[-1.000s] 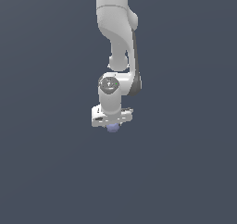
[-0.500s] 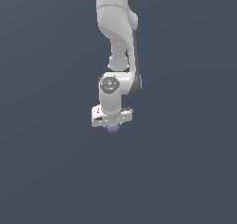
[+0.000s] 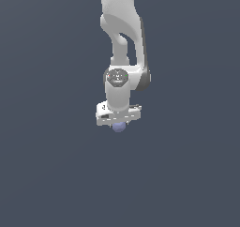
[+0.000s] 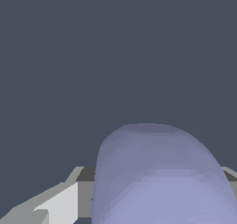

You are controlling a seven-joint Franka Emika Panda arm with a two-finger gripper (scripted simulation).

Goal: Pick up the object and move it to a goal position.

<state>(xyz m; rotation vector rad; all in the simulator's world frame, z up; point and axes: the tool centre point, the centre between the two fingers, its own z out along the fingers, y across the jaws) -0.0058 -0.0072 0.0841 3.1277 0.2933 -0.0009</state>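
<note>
The pale periwinkle blob (image 3: pixel 119 126) is seen tucked directly under the white pincer (image 3: pixel 118 124) at the end of the Panda arm (image 3: pixel 123 43), which hangs straight down in the exterior view. In the wrist view the blob (image 4: pixel 157 177) fills the near field, right against the pincer body (image 4: pixel 60 202). Fingertips are not resolved in either view, so whether the pincer is clamped on the blob cannot be told; a hold is only suggested by how close it sits.

No goal marker is visible, and the flat slate-grey background (image 3: pixel 51 174) gives no clear edge of a surface, so height above any support cannot be judged.

Risks from here:
- Slip-out: the blob is rounded and much narrower than the pincer, so contact patches are likely small; a fast translate or jerk could roll it free.
- Off-centre grasp: if held near its upper part, it could be squeezed downward and dropped.
- Goal offset: with the blob partly hidden by the pincer from outside, placement error would be hard to spot.

Materials: blob matte, smooth, faintly faceted dome shape; arm glossy white plastic with dark joint bands; pincer body boxy, grey-white.
</note>
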